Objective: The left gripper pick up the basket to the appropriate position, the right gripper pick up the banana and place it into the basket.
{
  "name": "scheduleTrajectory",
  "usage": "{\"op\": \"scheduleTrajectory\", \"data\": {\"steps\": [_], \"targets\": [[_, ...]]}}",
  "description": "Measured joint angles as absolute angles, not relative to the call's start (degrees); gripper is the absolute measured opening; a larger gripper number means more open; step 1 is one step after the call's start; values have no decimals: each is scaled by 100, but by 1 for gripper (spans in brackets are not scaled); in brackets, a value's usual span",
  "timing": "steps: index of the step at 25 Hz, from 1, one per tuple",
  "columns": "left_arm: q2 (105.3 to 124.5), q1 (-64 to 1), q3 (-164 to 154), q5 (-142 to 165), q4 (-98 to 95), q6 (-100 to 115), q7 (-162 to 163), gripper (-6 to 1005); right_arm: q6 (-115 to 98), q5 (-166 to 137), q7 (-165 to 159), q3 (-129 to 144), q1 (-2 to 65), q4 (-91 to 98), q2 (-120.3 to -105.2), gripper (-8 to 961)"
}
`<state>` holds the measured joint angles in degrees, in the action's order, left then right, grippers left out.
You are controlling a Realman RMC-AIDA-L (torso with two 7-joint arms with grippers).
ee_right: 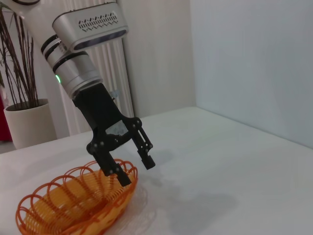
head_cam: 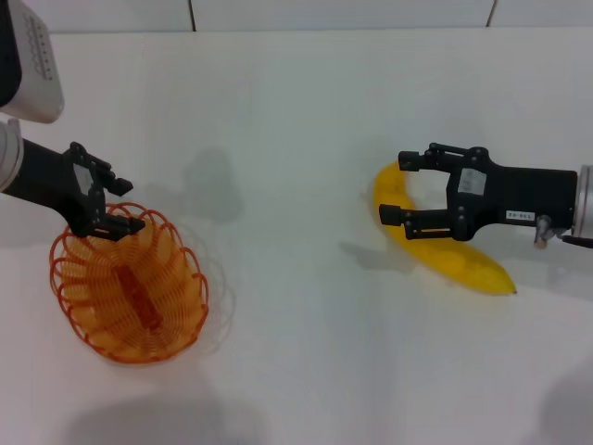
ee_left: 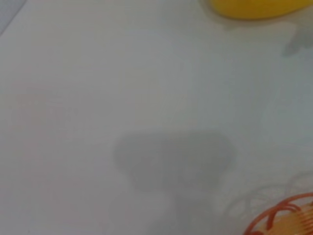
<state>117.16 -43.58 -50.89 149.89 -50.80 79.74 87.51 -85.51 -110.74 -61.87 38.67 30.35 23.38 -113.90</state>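
Observation:
The orange wire basket point(head_cam: 130, 287) rests on the white table at the front left. My left gripper point(head_cam: 119, 205) is open at the basket's far rim, one finger over the rim and one outside it; it also shows in the right wrist view point(ee_right: 135, 170) above the basket point(ee_right: 73, 203). The yellow banana point(head_cam: 451, 257) lies on the table at the right. My right gripper point(head_cam: 401, 190) is open, its fingers hovering above the banana's curved upper end. The left wrist view shows the banana point(ee_left: 254, 7) and a bit of the basket rim point(ee_left: 286, 215).
The white table point(head_cam: 296, 120) runs to a wall at the back. The right wrist view shows a potted plant point(ee_right: 27, 122) and a radiator beyond the table, off to the left arm's side.

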Motion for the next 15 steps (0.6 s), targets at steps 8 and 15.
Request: {"op": "scheduleTrajectory", "data": {"steps": [8, 15], "targets": [[11712, -4360, -5089, 15026, -5045, 7971, 8760, 416, -8551, -11073, -6187, 3867, 3034, 2338, -11390, 890], [11709, -4366, -5089, 15032, -5045, 7971, 8762, 247, -8551, -11066, -6187, 3867, 3032, 2338, -11390, 889]]}}
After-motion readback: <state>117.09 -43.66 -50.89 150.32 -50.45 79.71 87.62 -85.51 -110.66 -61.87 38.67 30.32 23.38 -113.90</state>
